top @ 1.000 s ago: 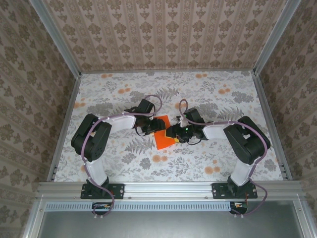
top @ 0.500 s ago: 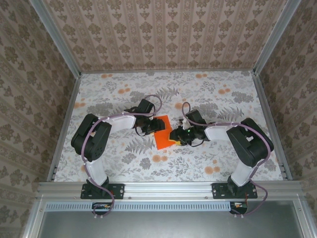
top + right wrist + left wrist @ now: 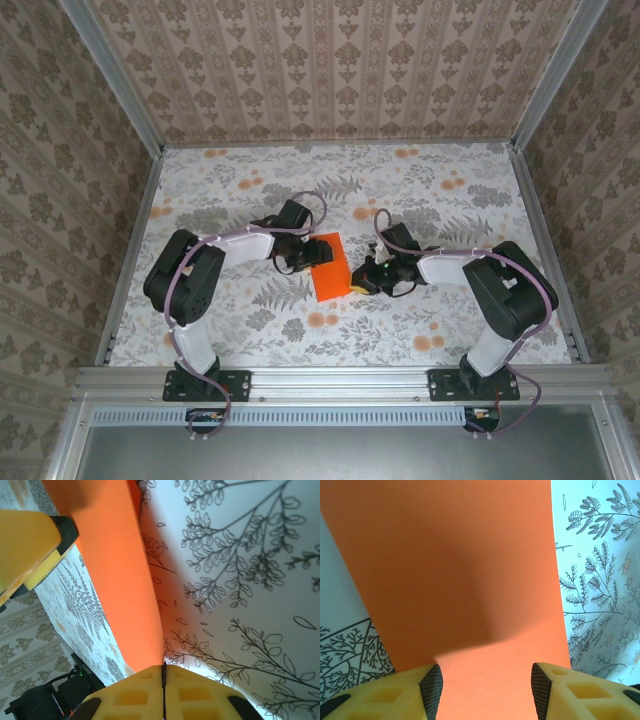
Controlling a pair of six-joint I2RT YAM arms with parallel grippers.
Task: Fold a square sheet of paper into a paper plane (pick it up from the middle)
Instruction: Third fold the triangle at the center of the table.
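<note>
The square sheet of paper [image 3: 330,267], bright orange, lies at the table's middle between both arms. My left gripper [image 3: 302,258] rests at its left edge. In the left wrist view the left gripper [image 3: 487,692] is open, and the sheet [image 3: 460,580] spreads flat between and beyond its pads. My right gripper [image 3: 362,282] is at the sheet's right edge. In the right wrist view the right gripper [image 3: 164,680] is shut, and the sheet's [image 3: 120,570] edge curves up into the seam between its jaws. A left finger [image 3: 30,540] presses the sheet's far side. The paper plane is out of view.
The table [image 3: 440,200] wears a grey fern-and-flower print with pale orange spots. Aluminium rails [image 3: 130,240] and patterned walls close in the left, right and back sides. Purple cables loop over both arms.
The right gripper has closed on the sheet's right edge and drawn slightly right. The sheet still reads as an upright strip. The left gripper has stayed in place.
</note>
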